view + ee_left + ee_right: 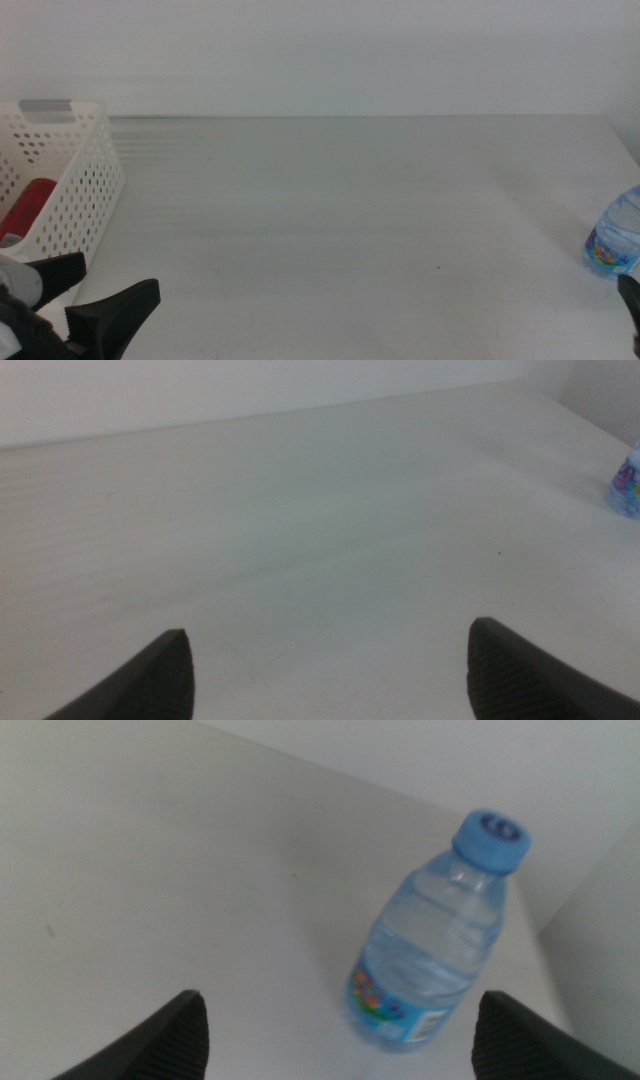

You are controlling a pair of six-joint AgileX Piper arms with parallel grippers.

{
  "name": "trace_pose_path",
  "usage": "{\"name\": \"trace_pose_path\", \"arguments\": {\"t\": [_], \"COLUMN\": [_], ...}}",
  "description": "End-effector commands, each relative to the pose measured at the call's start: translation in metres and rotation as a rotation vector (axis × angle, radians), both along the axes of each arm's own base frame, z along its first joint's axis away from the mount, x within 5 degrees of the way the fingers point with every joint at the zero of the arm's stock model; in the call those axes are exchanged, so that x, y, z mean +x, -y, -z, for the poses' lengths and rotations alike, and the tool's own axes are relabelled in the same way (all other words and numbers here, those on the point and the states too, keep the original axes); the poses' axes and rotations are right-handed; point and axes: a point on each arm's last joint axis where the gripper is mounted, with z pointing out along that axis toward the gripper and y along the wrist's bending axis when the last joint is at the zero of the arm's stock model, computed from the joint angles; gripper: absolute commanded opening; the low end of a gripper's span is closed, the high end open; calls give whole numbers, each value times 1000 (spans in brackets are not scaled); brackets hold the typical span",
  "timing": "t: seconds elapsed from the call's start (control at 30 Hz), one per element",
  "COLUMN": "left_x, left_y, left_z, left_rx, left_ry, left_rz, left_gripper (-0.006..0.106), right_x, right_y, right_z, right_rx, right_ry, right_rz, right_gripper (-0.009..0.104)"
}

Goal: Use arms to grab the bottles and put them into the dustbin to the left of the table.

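1. I see the clear, ribbed water bottle (430,960), blue-capped, upright at the table's (350,220) right edge.
2. Right tool (340,1045): spread, bottle just ahead.
3. Left tool (330,675): spread, near the perforated white dustbin (85,190) holding a red can (30,205).

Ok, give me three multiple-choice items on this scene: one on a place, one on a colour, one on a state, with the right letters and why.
1. Where on the table does the water bottle stand?
A. beside the dustbin
B. at the table's right edge
C. in the middle

2. What colour is the thing lying inside the dustbin?
A. red
B. green
C. black

3. How do the jaws of the right gripper stand?
A. shut on the bottle
B. shut on nothing
C. open, with the bottle ahead of them

Answers:
1 B: the middle view shows it at the far right, far from the dustbin.
2 A: a red thing shows through the dustbin's open top.
3 C: the right wrist view shows both jaws wide apart and the bottle upright beyond them, untouched. The left gripper waits, open, near the dustbin.
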Motion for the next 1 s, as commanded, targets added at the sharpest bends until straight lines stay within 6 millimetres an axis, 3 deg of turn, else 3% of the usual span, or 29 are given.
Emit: {"name": "trace_pose_path", "arguments": {"t": [0.0,0.1,0.27,0.4,0.57,0.73,0.97], "left_x": [2,2,2,2,2,2,2], "left_y": [1,1,1,1,1,2,2], "left_z": [-17,-17,-16,-16,-16,-16,-16], "left_rx": [-67,-68,-66,-66,-66,-66,-65], "left_ry": [83,83,81,81,81,80,79], "left_rz": [-2,-2,-2,-2,-2,-2,-2], "left_gripper": [90,90,90,90,90,90,90], "right_x": [15,23,31,24,13,17,27], "right_y": [0,0,-7,-9,-2,9,10], "right_z": [-17,-10,-17,-17,0,12,30], "right_rx": [190,307,108,98,196,273,305], "right_ry": [113,69,195,346,452,400,292], "right_rz": [58,96,-44,-83,5,144,181], "right_gripper": [77,77,77,77,77,77,77]}}
